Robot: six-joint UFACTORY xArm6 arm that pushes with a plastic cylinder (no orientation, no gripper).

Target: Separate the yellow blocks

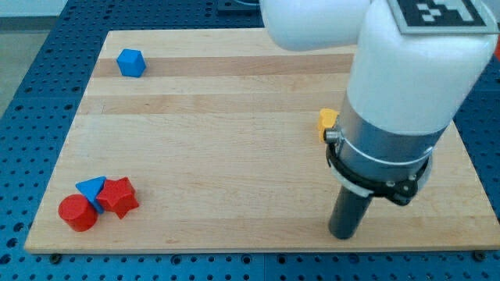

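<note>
One yellow block shows at the view's right, partly hidden behind the arm's grey body; its shape cannot be made out. No second yellow block is visible. My tip rests on the wooden board near its bottom edge, well below the yellow block and apart from it.
A blue block sits at the view's top left. At the bottom left a blue triangle, a red star-like block and a red cylinder cluster together. The white arm covers the board's right part.
</note>
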